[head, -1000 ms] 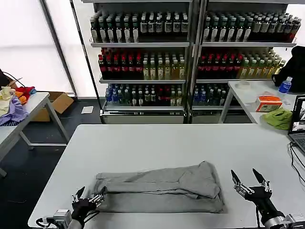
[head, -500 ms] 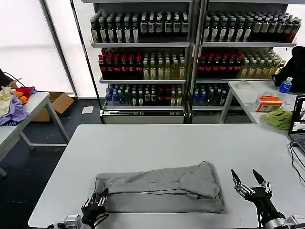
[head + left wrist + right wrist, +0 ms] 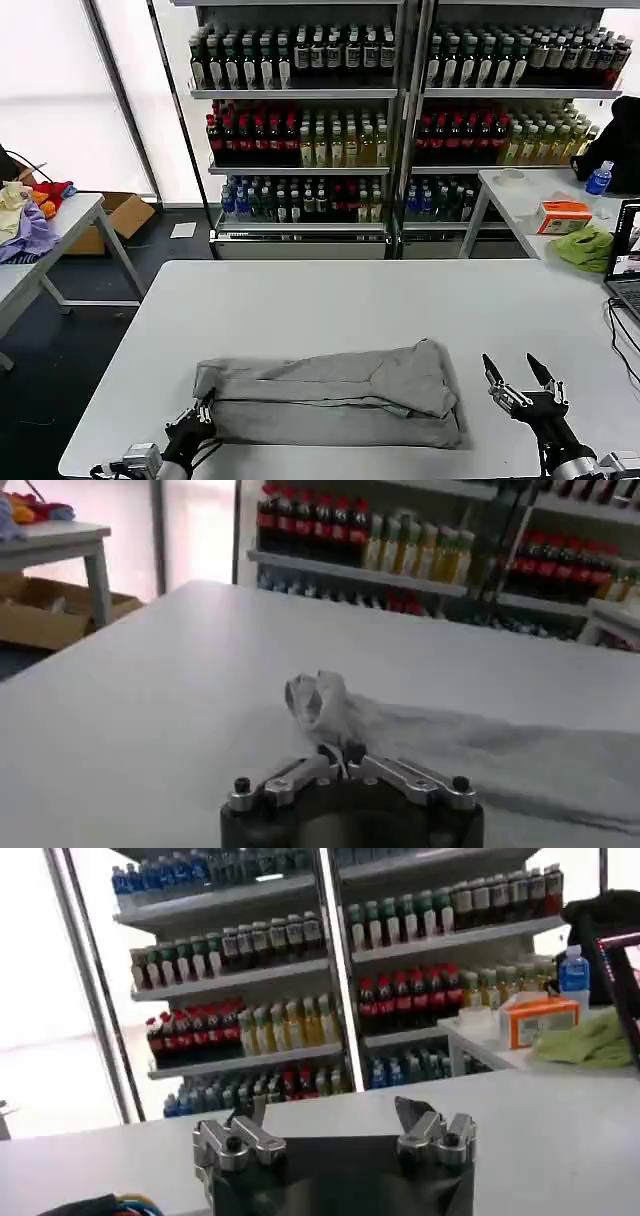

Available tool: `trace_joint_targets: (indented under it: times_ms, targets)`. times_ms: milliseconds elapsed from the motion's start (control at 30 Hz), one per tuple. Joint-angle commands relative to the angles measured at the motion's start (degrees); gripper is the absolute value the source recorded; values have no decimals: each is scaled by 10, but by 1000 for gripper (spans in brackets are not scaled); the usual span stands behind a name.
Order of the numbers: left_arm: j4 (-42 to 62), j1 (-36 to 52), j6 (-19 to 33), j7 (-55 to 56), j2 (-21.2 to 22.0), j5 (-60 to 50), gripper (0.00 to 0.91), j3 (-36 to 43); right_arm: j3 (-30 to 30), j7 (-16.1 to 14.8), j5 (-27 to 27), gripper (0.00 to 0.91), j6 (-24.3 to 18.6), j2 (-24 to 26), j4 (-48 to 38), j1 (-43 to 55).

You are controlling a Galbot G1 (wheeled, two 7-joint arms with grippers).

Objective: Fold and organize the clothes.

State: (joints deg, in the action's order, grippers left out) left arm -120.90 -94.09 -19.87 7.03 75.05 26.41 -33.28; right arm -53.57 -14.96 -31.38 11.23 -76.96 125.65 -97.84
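Head view – shirt: a grey shirt [image 3: 330, 395] lies folded into a long band on the near half of the white table [image 3: 330, 300], its left end well in from the near-left corner.
Head view – left gripper: the left gripper [image 3: 196, 420] sits at the shirt's near-left corner, fingers pinched together on the fabric edge.
Head view – right gripper: the right gripper [image 3: 516, 375] hovers just off the shirt's right end, clear of the cloth, its two fingers spread wide.
Left wrist view – hold: the fingers [image 3: 340, 755] meet on a small bunched fold of the shirt [image 3: 320, 700], lifted a little off the table – only a thin bit of cloth seems caught.
Right wrist view – claw: the fingers [image 3: 415, 1113] stand well apart with nothing between them; shelves of bottles [image 3: 300, 948] lie beyond.
Risk – slip: with so little fabric in the pinch, a pull could let the corner slide out.
Risk – one-sided drag: with the right end unheld, pulling from the left alone may drag the whole band and undo the folds – or skew it toward the table edge.
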Motion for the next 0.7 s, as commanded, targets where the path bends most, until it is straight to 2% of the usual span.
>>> trace_joint_targets:
  times_ms: [33, 267, 333, 433, 533, 633, 700]
  targets:
    - [15, 8, -20, -60, -77, 104, 10, -233, 1, 1, -3, 907, 0, 4, -2, 2]
    - [103, 17, -19, -84, -177, 121, 10, -343, 5, 3, -6, 907, -1, 9, -1, 7]
    - [98, 15, -19, -85, -187, 121, 10, -350, 4, 4, -7, 907, -1, 10, 0, 7]
    - [50, 15, -28, -82, -179, 121, 10, -339, 3, 6, -11, 907, 0, 9, 5, 6]
    - [-42, -10, -32, -50, -153, 130, 10, -278, 4, 11, -10, 907, -3, 7, 16, 5]
    - [-133, -32, -37, -15, -145, 135, 10, -148, 7, 13, -9, 907, -4, 5, 25, 5]
    - [-159, -6, -51, 27, -153, 137, 10, -14, 11, 12, -7, 907, -3, 5, 29, 4]
